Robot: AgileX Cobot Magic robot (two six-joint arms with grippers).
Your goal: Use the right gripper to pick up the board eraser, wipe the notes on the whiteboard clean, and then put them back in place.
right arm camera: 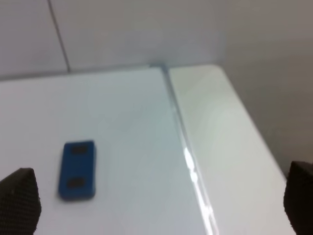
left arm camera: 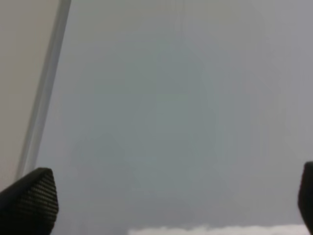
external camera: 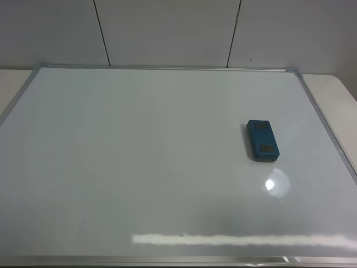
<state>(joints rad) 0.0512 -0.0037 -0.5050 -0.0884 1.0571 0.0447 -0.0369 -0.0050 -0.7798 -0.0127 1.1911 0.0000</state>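
The teal-blue board eraser [external camera: 262,140] lies flat on the whiteboard [external camera: 139,162], right of centre; it also shows in the right wrist view [right arm camera: 77,170]. No marker notes show anywhere on the board. Neither arm appears in the high view. In the right wrist view the right gripper [right arm camera: 156,205] is open, its black fingertips [right arm camera: 19,200] wide apart, held above and apart from the eraser. In the left wrist view the left gripper [left arm camera: 171,200] is open and empty over bare board near the silver frame [left arm camera: 44,98].
The board's silver frame [external camera: 323,120] runs along the right side, with a strip of pale table [external camera: 334,95] beyond it. A grey panelled wall [external camera: 167,30] stands behind. Light glare [external camera: 276,183] reflects on the board near the eraser.
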